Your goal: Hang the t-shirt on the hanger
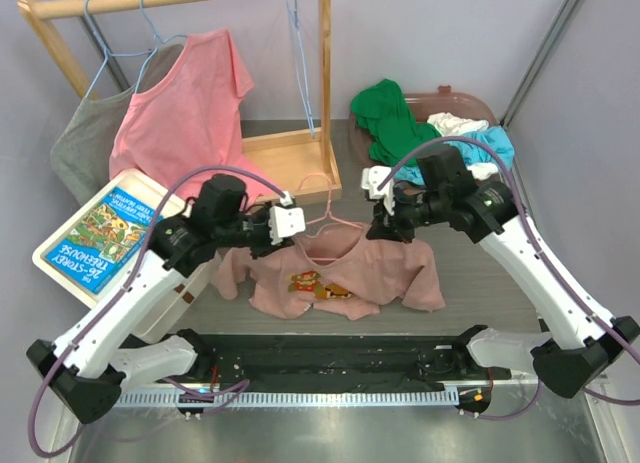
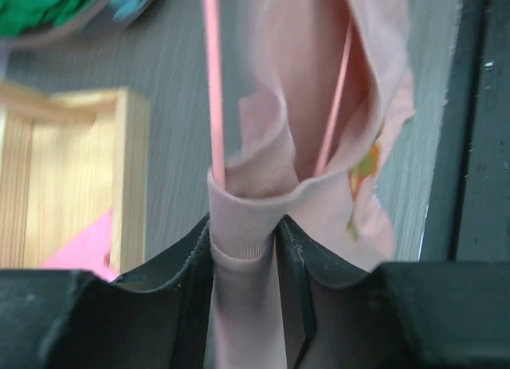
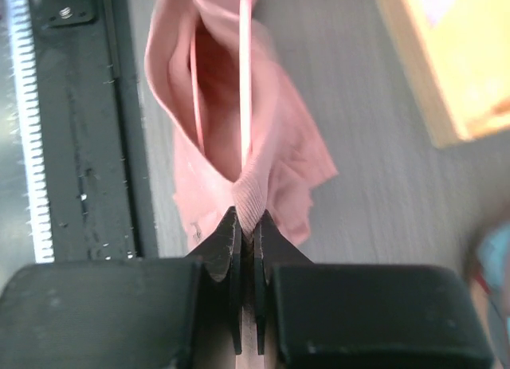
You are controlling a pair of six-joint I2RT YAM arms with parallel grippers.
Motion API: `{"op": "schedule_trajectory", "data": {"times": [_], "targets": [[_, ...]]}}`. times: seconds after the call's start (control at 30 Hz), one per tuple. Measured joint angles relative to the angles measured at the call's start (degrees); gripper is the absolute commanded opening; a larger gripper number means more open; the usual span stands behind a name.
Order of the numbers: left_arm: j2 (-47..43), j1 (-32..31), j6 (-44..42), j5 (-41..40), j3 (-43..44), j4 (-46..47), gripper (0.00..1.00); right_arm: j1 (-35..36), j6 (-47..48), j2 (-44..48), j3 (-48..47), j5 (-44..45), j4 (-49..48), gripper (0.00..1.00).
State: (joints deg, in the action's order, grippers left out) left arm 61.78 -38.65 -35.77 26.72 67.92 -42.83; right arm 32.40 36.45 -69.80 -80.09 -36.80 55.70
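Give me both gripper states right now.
Left gripper: partly open, around the t-shirt collar.
Right gripper: closed, pinching the t-shirt collar on the other side.

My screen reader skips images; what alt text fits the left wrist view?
The left gripper is partly open around the ribbed collar of the pink t-shirt, with the thin pink hanger running through the neck opening. A wooden rack stands to the left on the grey table.

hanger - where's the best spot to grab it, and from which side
Probably take the hanger by its hook, from the far side: in the top view that's the only part outside the t-shirt, and the left tool (partly open) and right tool (closed) are at the collar either side of it.
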Motion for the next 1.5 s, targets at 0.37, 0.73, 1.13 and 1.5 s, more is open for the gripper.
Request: {"op": "schedule_trajectory", "data": {"times": [0.37, 0.73, 1.13, 1.5], "targets": [[-7.28, 12.15, -1.90, 4.07, 0.37, -6.84, 0.84, -3.72, -1.70, 6.01, -0.33, -0.85, 1.92, 0.01], [-2.93, 5.70, 0.63, 3.52, 6.19, -1.53, 0.88, -2.54, -14.49, 5.14, -5.09, 0.39, 1.88, 0.01], [4.17, -4.04, -1.38, -1.97, 7.10, 6.25, 0.00, 2.03, -28.13, 4.94, -4.17, 1.07, -1.73, 0.43], [-1.55, -4.13, -9.75, 1.99, 0.57, 6.25, 0.00, 2.10, -37.53, 5.64, 3.58, -14.03, -5.73, 0.63]]}}
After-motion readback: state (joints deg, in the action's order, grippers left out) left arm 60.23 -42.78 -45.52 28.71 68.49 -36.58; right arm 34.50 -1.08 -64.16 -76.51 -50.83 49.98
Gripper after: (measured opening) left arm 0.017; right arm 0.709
